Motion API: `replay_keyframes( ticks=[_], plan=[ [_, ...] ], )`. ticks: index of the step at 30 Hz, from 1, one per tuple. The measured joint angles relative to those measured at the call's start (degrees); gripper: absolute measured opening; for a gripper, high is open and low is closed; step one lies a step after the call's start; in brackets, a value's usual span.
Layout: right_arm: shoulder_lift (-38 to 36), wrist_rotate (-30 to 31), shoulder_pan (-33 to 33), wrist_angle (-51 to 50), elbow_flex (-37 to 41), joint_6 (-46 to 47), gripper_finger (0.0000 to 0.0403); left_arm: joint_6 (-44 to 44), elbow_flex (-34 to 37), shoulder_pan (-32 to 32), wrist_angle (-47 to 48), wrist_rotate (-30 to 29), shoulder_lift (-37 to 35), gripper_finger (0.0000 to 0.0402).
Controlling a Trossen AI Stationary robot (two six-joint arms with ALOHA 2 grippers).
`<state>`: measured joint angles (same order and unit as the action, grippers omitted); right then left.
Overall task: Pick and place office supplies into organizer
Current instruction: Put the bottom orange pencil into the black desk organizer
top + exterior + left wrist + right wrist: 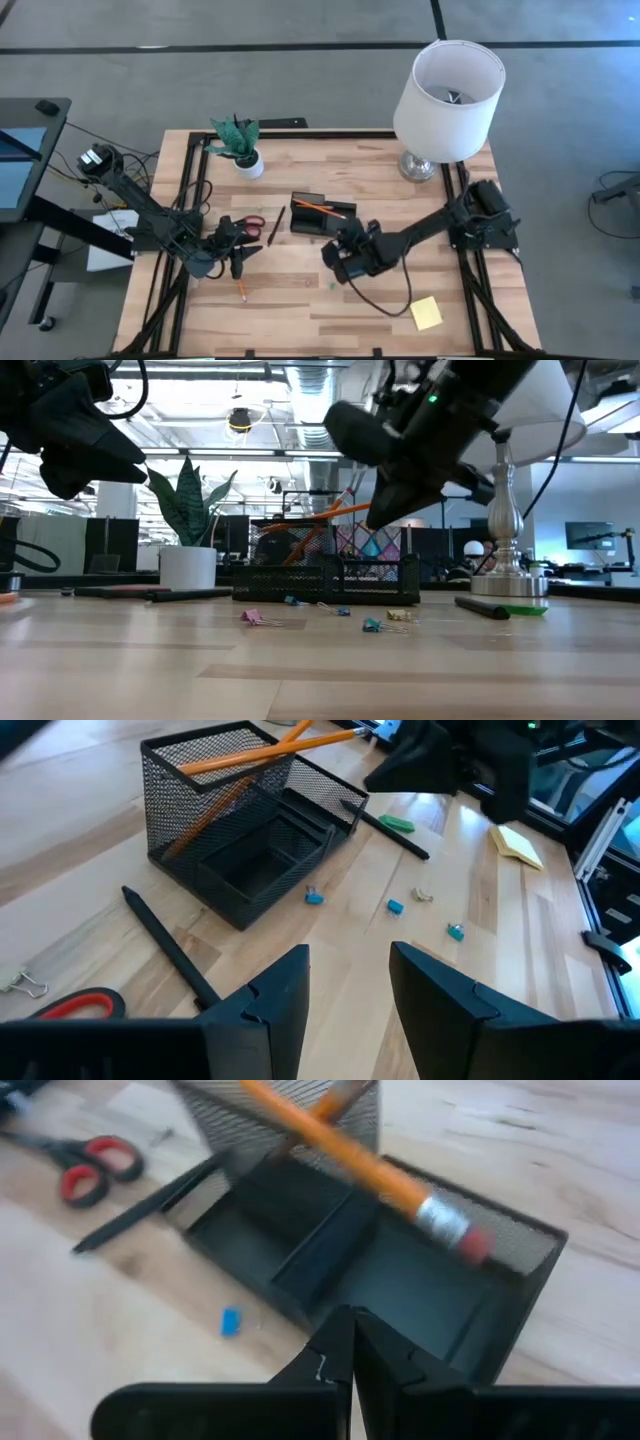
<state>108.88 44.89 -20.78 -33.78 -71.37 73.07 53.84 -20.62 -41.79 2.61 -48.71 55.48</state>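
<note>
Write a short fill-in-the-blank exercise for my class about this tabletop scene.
1. The orange pencils stand in the black mesh ____.
2. The scissors have ____ handles.
3. The right end effector is ____, hovering by the organizer.
4. The sticky-note pad is coloured ____.

Missing words: organizer; red; shut; yellow.

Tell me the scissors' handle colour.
Red; the scissors show best in the right wrist view.

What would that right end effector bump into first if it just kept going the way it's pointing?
Probably the organizer: the shut right end effector points at its low front compartments, seemingly empty. The orange pencil slants across farther back. Depth is hard to judge.
</note>
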Motion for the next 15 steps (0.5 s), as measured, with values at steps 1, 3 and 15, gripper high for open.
replay_keyframes(
  ticks=[1, 3, 15],
  plan=[
    [0.00, -0.11, 0.76, 0.02, 0.00, -0.01, 0.0000, -0.24, 0.00, 0.01, 0.00, 0.00, 0.00, 0.0137],
    [0.00, 0.25, 2.04, 0.06, 0.00, -0.01, 0.0000, -0.76, 0.00, 0.01, 0.00, 0.00, 0.00, 0.0137],
    [-0.26, 7.93, 4.84, 4.70, -0.98, -7.45, 0.0000, -0.85, 0.00, 0.01, -0.01, 0.02, 0.00, 0.0137]
  ],
)
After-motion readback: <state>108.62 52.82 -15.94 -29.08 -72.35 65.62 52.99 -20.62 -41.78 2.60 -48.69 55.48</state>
